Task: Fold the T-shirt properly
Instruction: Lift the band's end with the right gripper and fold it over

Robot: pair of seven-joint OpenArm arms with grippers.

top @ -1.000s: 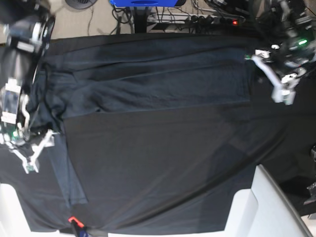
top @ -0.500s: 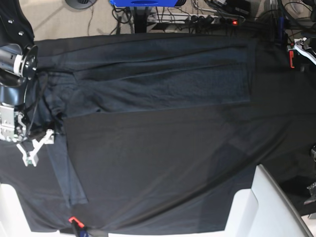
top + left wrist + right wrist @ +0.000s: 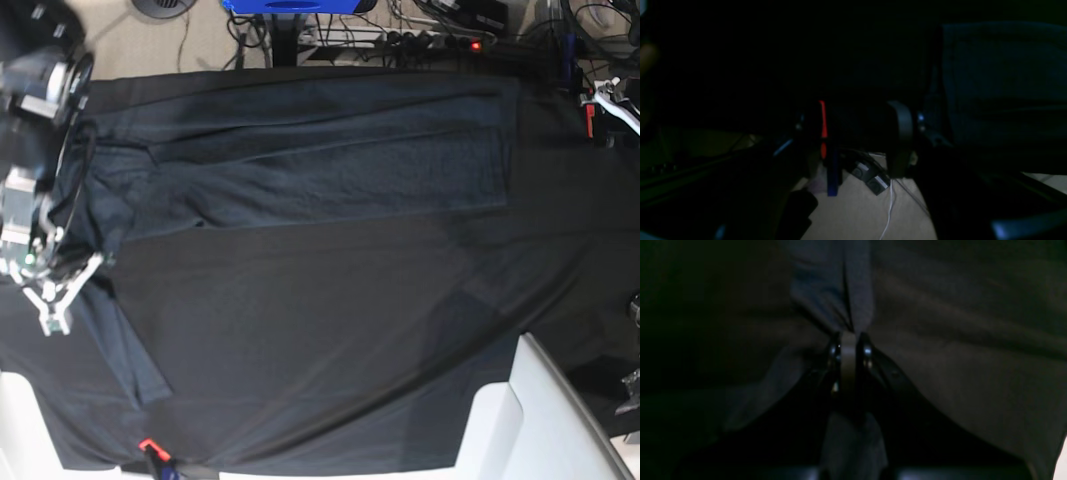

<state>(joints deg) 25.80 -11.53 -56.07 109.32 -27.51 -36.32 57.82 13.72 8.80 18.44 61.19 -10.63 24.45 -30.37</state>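
The T-shirt [image 3: 330, 160] lies spread across the far half of the tabletop [image 3: 350, 330], which is draped in a blacker, smoother cloth. Its body is already doubled lengthwise into a long band, and one sleeve [image 3: 125, 340] trails toward the near edge on the side of the right arm.

The right claw [image 3: 50, 310] sits at that sleeve end. In the right wrist view its jaws are pressed together with a pleat of grey knit [image 3: 853, 300] rising from between the tips, so it is gripping the T-shirt. The left claw [image 3: 862, 136] is parked off the far corner of the tabletop, over the floor and cables; its jaws stand apart with nothing between them.

The step in hand looks like carrying the pinched sleeve in over the band. To do it well, the claw should lift only enough to clear the fabric, then travel straight across toward the shirt's middle, so the crease runs parallel to the long edge. A pinch this narrow may bunch the knit, so a slow lay-down with a slight outward tug should flatten it. It is worth checking that the tabletop cloth has not been caught with the shirt; the dim wrist view does not settle that.

No containers appear in any view.
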